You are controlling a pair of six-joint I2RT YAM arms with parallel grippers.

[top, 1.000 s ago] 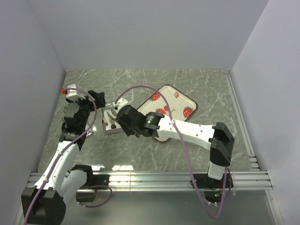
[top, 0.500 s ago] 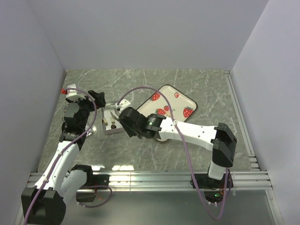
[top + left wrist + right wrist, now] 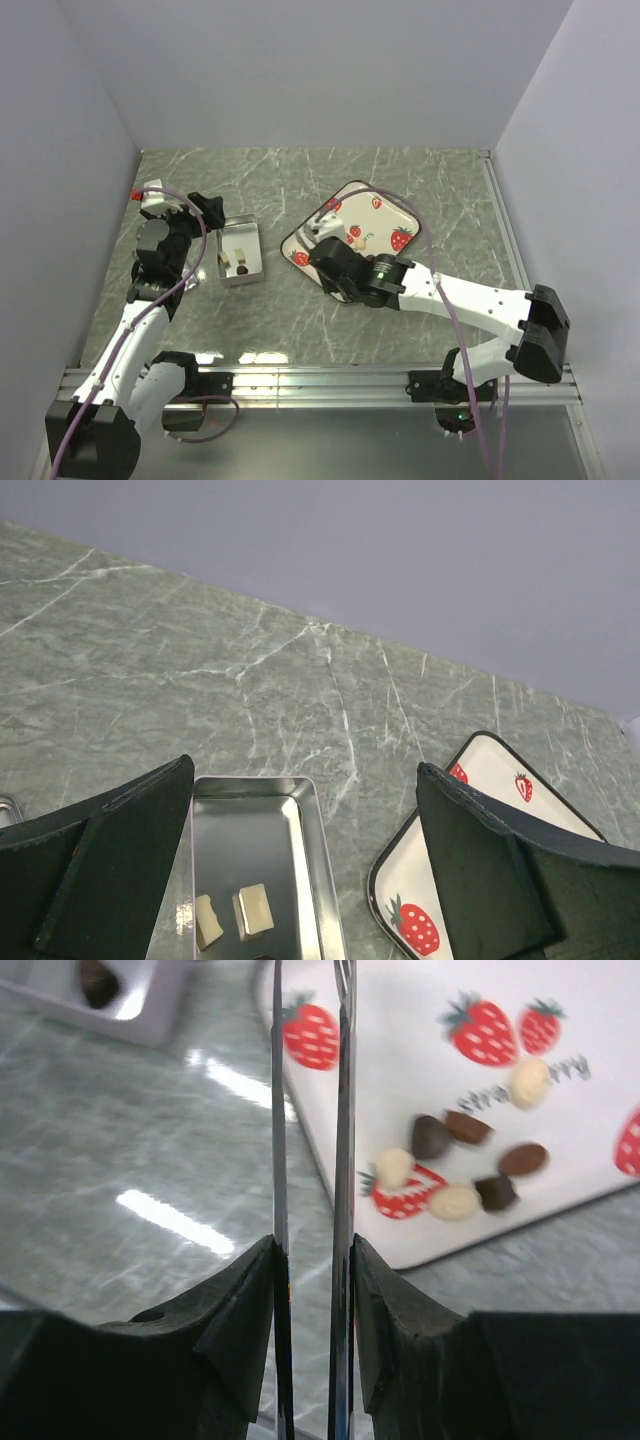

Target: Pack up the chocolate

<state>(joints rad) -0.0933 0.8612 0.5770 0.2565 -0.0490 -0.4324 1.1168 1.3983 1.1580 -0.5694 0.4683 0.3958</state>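
The chocolate (image 3: 455,1165), several tiny dark and cream pieces, lies on a strawberry-printed tray (image 3: 420,1050), which also shows in the top view (image 3: 385,215). A silver tin (image 3: 240,255) left of the tray holds two cream pieces (image 3: 255,910) and a dark one (image 3: 241,268). My right gripper (image 3: 310,1250) is shut on metal tweezers (image 3: 340,1110), whose blades point over the tray's near-left edge; in the top view it (image 3: 330,250) is above the tray's left corner. My left gripper (image 3: 300,810) is wide open and empty, held high beside the tin (image 3: 250,870).
The tray also shows at the right of the left wrist view (image 3: 405,875). White walls close the marble table on three sides. A metal rail (image 3: 320,380) runs along the near edge. A small red item (image 3: 135,195) sits at the far left.
My right gripper with the tweezers has swung right, away from the tin, to the tray's left corner. The tin now shows uncovered. The left arm has not moved.
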